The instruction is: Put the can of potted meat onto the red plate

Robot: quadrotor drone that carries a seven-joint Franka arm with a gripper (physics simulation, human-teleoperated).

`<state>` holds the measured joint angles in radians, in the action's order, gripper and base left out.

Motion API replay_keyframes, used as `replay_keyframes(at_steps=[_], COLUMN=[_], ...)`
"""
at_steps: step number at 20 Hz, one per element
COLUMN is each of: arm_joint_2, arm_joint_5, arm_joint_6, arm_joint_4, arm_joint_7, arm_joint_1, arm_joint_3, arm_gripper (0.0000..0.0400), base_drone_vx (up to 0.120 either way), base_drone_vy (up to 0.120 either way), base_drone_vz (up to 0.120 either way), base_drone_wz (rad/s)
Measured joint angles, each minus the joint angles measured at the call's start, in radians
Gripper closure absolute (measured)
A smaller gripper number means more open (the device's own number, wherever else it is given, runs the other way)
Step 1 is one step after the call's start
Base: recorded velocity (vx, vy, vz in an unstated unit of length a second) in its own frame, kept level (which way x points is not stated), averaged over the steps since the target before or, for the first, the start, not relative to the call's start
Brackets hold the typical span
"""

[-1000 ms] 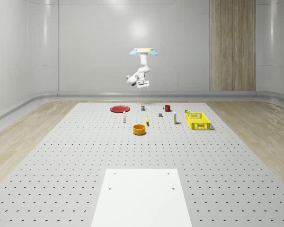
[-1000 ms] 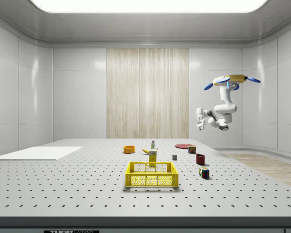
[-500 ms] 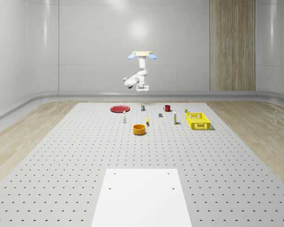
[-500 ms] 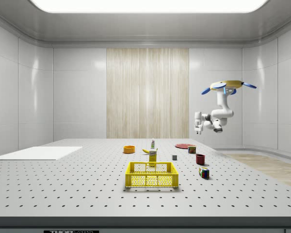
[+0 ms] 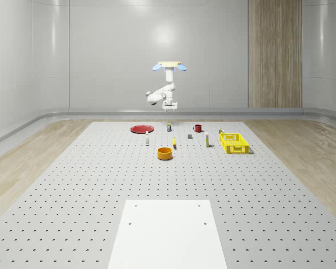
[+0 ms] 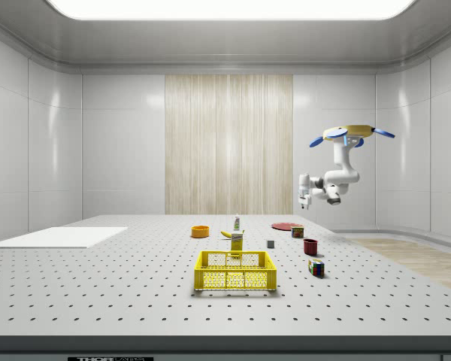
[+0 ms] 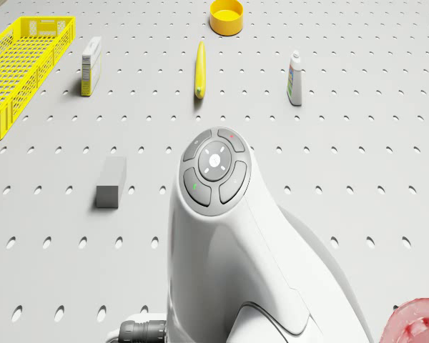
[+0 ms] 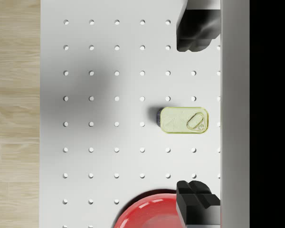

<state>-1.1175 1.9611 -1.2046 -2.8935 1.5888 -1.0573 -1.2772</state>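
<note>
The drone (image 5: 168, 65) hovers high in the air over the far end of the table (image 5: 168, 185), above the can (image 5: 168, 128). Its white arm (image 6: 335, 171) bends down and to the side, and the claw (image 6: 304, 197) hangs well above the table, pointing down.

In the wrist view the claw (image 8: 194, 116) is spread wide — one finger (image 8: 195, 32) on each side of the can (image 8: 183, 120), which lies far below it on the table. The fingers touch nothing. The can rests flat with its pull-tab lid facing up. The red plate (image 8: 147, 211) is near the can but apart from it, and the can is not on it.

In the whole-scene view the plate (image 5: 141, 129) sits to the left of the can. A red mug (image 5: 197, 128) stands to the can's right. Nearer the camera are an orange bowl (image 5: 165, 153), a small bottle (image 5: 147, 139) and a yellow basket (image 5: 234, 143).

The drone view looks down past the arm (image 7: 225, 243) at a grey block (image 7: 111, 183), a banana (image 7: 199, 69), the bottle (image 7: 294, 78), the bowl (image 7: 226, 16), a box (image 7: 91, 65) and the basket (image 7: 21, 68) — all spread out on the table.
</note>
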Motion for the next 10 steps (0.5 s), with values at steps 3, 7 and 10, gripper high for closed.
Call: replay_keyframes(at_steps=[3,7,10], arm_joint_2=[-0.016,-0.036,-0.051], arm_joint_5=[-0.008,-0.019,-0.027], arm_joint_6=[-0.013,-0.031,-0.045], arm_joint_4=[0.001,0.003,0.004], arm_joint_7=[0.006,0.014,0.019], arm_joint_1=[-0.007,-0.015,-0.021], arm_joint_3=[-0.006,-0.013,-0.018], arm_gripper=[0.0,0.0,0.0], base_drone_vx=[0.0,0.04,0.107], base_drone_vy=[0.0,0.0,0.0], base_drone_vz=[-0.12,-0.12,-0.12], base_drone_wz=[0.0,0.0,0.0])
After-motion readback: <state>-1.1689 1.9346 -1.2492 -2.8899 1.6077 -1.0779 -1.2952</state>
